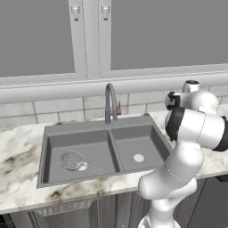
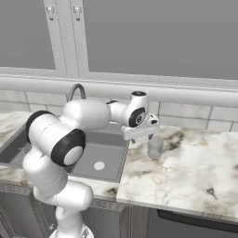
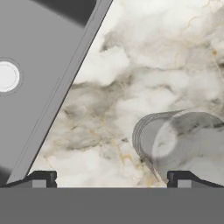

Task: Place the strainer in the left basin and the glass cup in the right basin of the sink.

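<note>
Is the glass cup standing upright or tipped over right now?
Upright. The glass cup stands on the marble counter right of the sink, and the hand view looks down into its round mouth.

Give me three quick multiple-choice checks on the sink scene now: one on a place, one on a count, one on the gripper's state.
1. Where is the small silvery fine-mesh strainer?
A. in the wider left basin of the dark grey sink
B. on the marble counter
C. in the narrower right basin

2. How many pale round drains show in the narrower right basin?
A. none
B. one
C. two

3. How is the gripper?
A. shut on the cup
B. shut, empty
C. open above the counter, beside the clear glass cup

Key: 1 A, mesh bowl lies on the left basin's floor; 2 B, one pale disc; 3 C, fingertips stand wide apart.
</note>
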Available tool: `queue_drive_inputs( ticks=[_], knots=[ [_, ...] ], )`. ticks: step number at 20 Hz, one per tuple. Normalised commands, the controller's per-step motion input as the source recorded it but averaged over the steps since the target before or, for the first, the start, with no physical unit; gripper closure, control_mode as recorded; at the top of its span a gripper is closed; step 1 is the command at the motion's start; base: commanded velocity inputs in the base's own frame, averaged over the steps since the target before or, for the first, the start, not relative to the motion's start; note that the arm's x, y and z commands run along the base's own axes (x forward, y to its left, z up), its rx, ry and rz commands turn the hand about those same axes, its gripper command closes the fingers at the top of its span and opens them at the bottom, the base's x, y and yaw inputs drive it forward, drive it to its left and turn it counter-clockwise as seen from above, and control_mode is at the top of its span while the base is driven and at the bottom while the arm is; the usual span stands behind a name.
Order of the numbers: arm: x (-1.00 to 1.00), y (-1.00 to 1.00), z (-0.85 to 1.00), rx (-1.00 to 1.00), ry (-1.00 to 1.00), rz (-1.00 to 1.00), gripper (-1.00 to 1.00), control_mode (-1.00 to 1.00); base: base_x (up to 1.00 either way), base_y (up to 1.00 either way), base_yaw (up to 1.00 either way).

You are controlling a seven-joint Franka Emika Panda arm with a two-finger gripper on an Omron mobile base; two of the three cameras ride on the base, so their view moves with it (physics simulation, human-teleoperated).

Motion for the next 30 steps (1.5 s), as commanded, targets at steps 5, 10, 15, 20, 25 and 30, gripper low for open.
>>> queue_drive_inputs(
  ticks=[5,10,15,20,25,30],
  knots=[
    [0.16,-0.31,0.01,0.01,0.00,0.00,-1.00,-1.00,0.00,0.00,0.00],
    [0.16,-0.15,0.00,0.00,-0.01,0.01,-1.00,-1.00,0.00,0.00,0.00],
    [0.16,-0.10,-0.03,0.00,-0.02,0.01,-1.00,-1.00,0.00,0.00,0.00],
    [0.14,-0.03,-0.21,0.00,0.00,0.00,-1.00,-1.00,0.00,0.00,0.00],
    [0.11,0.00,-0.28,0.00,0.00,0.00,-1.00,-1.00,0.00,0.00,0.00],
    [0.21,-0.03,-0.13,0.00,0.00,0.00,-1.00,-1.00,0.00,0.00,0.00]
  ],
)
